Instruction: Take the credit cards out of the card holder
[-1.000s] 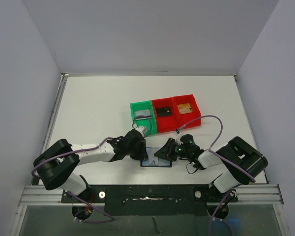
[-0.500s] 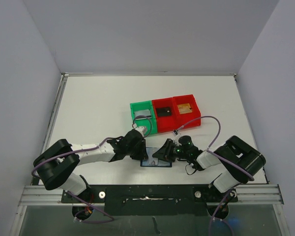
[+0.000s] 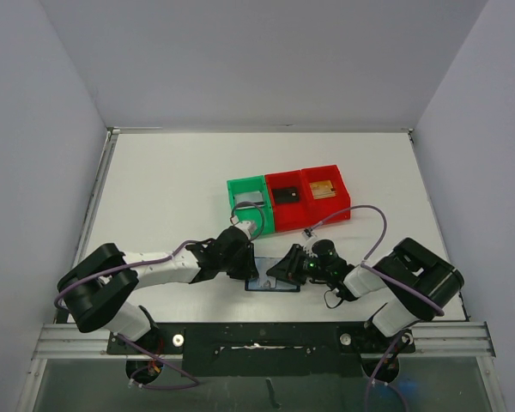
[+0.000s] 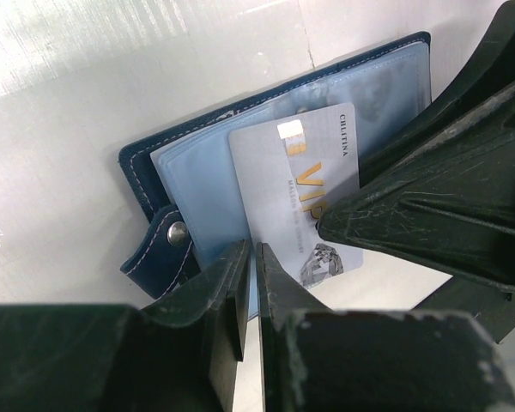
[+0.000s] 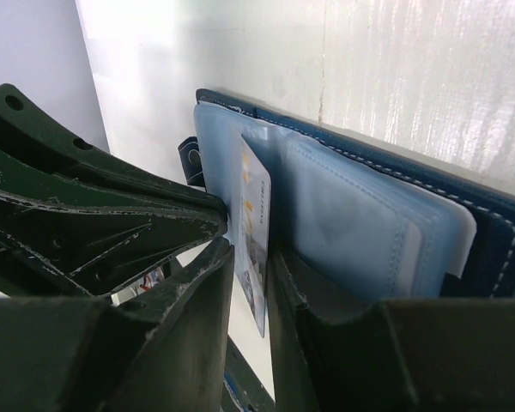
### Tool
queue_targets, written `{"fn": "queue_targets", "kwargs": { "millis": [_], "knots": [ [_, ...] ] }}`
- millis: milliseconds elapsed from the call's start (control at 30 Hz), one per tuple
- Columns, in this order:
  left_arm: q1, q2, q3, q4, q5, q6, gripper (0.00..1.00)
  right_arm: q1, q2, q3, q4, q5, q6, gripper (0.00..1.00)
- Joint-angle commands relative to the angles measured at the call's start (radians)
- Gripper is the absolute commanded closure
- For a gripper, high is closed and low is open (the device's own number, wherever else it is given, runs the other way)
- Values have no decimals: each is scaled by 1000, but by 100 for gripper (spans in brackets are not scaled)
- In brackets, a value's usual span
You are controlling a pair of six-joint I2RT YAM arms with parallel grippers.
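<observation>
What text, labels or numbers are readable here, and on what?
"VIP": gold letters on the silver card in the card holder.
Small print at the card's top and beside "VIP": too blurred to read.
Black card and gold card in the bins: too small to read.

Navy card holder (image 4: 197, 176) open flat; silver-grey card (image 4: 283, 193) protruding from pocket.

Overhead; 2 wrists near card holder (image 4: 197, 180).

Bright, even light; blurred foregrounds
</observation>
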Motion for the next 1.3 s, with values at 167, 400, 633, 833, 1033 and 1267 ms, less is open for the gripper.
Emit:
{"fn": "queue_targets", "kwargs": {
  "millis": [167,400,633,833,1033,1267],
  "knots": [
    [1,-30,-24,-57,-32,7,91,2,-50,3,-62,29,-3,80],
    [0,-38,-16,-54,-35,-3,91,-1,-102,11,-136,41,-15,97],
    [1,-34,-20,-38,-14,-17,91,-24,-125,38,-164,-30,-32,100],
    [1,-83,-18,-51,-42,-34,91,-68,-188,91,-304,-80,-87,100],
    [0,-108,-34,-46,-39,-48,91,-101,-277,242,-677,-20,-260,100],
    [1,-133,-15,-79,-52,-50,86,-137,-342,350,-895,-22,-439,100]
  ]
}}
